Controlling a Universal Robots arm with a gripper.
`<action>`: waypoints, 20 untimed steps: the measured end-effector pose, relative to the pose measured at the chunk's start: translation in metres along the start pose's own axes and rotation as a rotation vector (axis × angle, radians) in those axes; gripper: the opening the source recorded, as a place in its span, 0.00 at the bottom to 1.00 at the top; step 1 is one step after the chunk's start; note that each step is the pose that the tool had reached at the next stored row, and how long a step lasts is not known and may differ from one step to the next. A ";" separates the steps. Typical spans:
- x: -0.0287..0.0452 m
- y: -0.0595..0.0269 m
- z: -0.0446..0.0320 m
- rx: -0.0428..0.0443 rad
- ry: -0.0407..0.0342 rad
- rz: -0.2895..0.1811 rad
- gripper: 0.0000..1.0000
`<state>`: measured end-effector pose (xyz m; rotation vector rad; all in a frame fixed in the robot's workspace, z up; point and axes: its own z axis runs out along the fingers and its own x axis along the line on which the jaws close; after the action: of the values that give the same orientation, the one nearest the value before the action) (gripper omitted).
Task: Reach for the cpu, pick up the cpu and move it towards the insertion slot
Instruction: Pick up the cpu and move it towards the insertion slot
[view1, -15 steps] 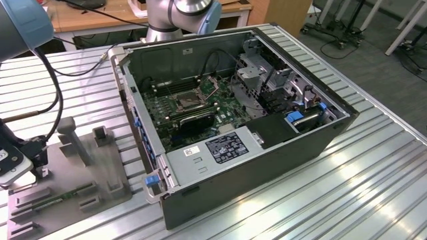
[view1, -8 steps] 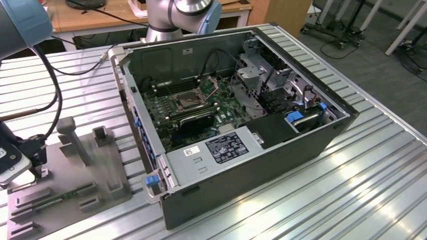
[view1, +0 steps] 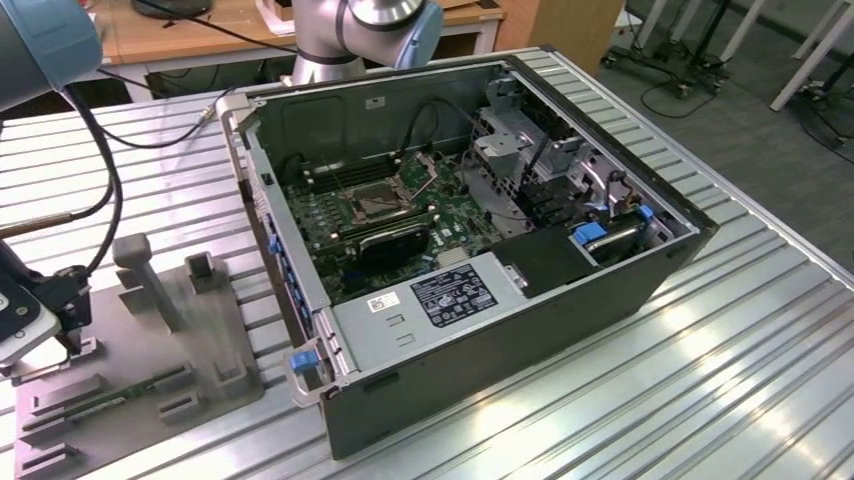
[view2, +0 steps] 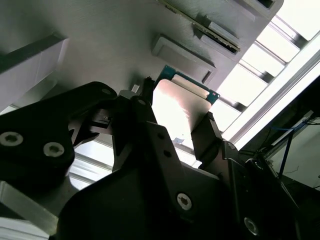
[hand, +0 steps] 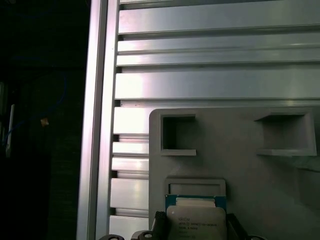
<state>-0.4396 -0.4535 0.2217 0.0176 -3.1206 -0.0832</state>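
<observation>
- The cpu is a thin, flat square with rounded corners. Its top is smooth, silvery metal with small print on it.
- A thin green edge shows along one side of the cpu in both wrist views.
- The gripper is black and looks hard, with round screws in it. Its two fingers are closed in on the cpu, one on each of two opposite edges. The cpu sits between them.
- The cpu is square, so no side is longer than another. Its shiny top faces the first wrist camera and lies flat, the same way as the plate under it. Its green edge points toward a small square frame on the plate.
- The cpu is over the grey plate, just beside that small frame. The plate is dull and smooth, with box-shaped holders standing up from it.
- The plate rests on a table made of long, shiny metal strips with grooves between them.
- The insertion slot is a dark square with a shiny metal frame. It sits on the green board inside the open computer case, well apart from the plate.
- A long, thin green memory stick lies on the plate in the exterior view.
</observation>
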 end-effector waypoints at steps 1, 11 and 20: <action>0.0000 0.0000 -0.0005 -0.0001 0.0000 0.000 0.54; 0.0001 0.0003 -0.0064 -0.0001 -0.0001 0.000 0.54; 0.0002 0.0007 -0.0135 -0.0001 -0.0001 0.000 0.54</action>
<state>-0.4395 -0.4535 0.2352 0.0176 -3.1207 -0.0834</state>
